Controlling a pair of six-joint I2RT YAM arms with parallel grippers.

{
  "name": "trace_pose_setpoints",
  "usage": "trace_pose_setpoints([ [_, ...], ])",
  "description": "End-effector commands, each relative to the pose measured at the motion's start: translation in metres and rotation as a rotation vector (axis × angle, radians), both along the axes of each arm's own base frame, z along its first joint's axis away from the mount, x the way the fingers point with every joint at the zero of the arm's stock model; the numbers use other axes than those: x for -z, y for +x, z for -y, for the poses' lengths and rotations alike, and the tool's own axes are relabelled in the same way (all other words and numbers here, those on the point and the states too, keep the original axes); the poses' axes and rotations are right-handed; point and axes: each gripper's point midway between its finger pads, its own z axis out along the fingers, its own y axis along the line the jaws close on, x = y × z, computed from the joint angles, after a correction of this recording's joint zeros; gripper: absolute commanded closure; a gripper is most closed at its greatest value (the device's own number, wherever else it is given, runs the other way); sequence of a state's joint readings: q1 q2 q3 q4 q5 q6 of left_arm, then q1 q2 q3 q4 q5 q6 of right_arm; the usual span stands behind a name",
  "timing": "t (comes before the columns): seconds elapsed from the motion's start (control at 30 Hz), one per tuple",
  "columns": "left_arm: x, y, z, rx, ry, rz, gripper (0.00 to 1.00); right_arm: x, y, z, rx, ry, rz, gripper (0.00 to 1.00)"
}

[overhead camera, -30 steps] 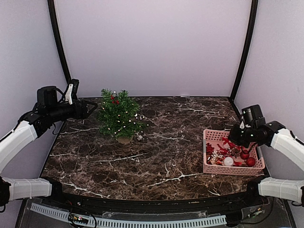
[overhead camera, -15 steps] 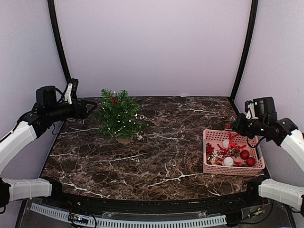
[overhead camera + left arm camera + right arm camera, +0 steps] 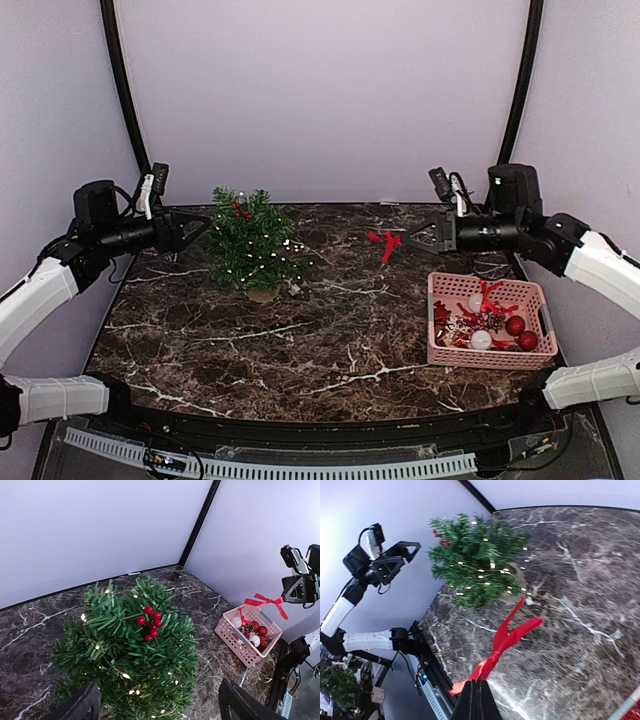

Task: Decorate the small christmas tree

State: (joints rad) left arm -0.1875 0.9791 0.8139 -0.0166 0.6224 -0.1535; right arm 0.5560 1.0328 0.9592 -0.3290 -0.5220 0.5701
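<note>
Small christmas tree is stood at back left of marble table. Left gripper is held wide open just beside tree, nothing gripped. Red ribbon bow is pinched in closed right gripper, up in air between tree and pink basket.

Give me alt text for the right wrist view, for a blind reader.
The right gripper, jaws shut, pinches a red ribbon bow at the bottom edge. Beyond, a small green christmas tree with lights and red berries stands on a dark marble table, the left gripper open beside it.
</note>
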Motion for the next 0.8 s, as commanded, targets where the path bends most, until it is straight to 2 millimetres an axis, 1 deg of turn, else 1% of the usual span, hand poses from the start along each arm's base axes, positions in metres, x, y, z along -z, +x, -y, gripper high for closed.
trace_pose_setpoints([
  [0.0, -0.011, -0.014, 0.018, 0.153, -0.063, 0.023, 0.16, -0.05, -0.017, -0.071, -0.271, 0.024, 0.192, 1.0],
  [0.1, -0.014, -0.015, 0.019, 0.162, -0.076, 0.021, 0.16, -0.052, -0.021, -0.112, -0.39, -0.007, 0.236, 1.0],
  [0.17, -0.017, -0.014, 0.016, 0.136, -0.079, 0.021, 0.15, -0.056, -0.02, -0.133, -0.447, -0.01, 0.274, 1.0],
  [0.23, -0.016, -0.008, 0.008, 0.082, -0.097, 0.003, 0.14, -0.058, -0.016, -0.153, -0.492, -0.006, 0.311, 1.0],
  [0.33, -0.013, 0.007, -0.014, 0.0, -0.154, -0.039, 0.12, -0.06, -0.011, -0.183, -0.552, -0.005, 0.36, 1.0],
  [0.37, -0.011, 0.012, -0.02, -0.018, -0.187, -0.064, 0.12, -0.058, -0.008, -0.193, -0.564, -0.014, 0.372, 1.0],
  [0.4, -0.014, 0.016, -0.029, -0.034, -0.21, -0.053, 0.13, -0.048, -0.002, -0.204, -0.573, -0.035, 0.372, 1.0],
  [0.43, -0.01, 0.019, -0.036, -0.052, -0.24, -0.08, 0.13, -0.045, 0.001, -0.213, -0.577, -0.046, 0.386, 1.0],
  [0.47, -0.014, 0.022, -0.045, -0.07, -0.255, -0.065, 0.13, -0.039, 0.004, -0.222, -0.585, -0.058, 0.392, 1.0],
  [0.5, -0.012, 0.023, -0.049, -0.084, -0.265, -0.073, 0.13, -0.036, 0.007, -0.231, -0.594, -0.069, 0.403, 1.0],
  [0.6, -0.01, 0.023, -0.052, -0.1, -0.245, -0.074, 0.13, -0.027, 0.009, -0.254, -0.627, -0.099, 0.434, 1.0],
  [0.7, -0.01, 0.025, -0.055, -0.117, -0.216, -0.06, 0.14, -0.03, 0.003, -0.273, -0.67, -0.087, 0.478, 1.0],
  [0.77, -0.01, 0.025, -0.055, -0.116, -0.204, -0.06, 0.15, -0.032, 0.001, -0.28, -0.688, -0.075, 0.493, 1.0],
])
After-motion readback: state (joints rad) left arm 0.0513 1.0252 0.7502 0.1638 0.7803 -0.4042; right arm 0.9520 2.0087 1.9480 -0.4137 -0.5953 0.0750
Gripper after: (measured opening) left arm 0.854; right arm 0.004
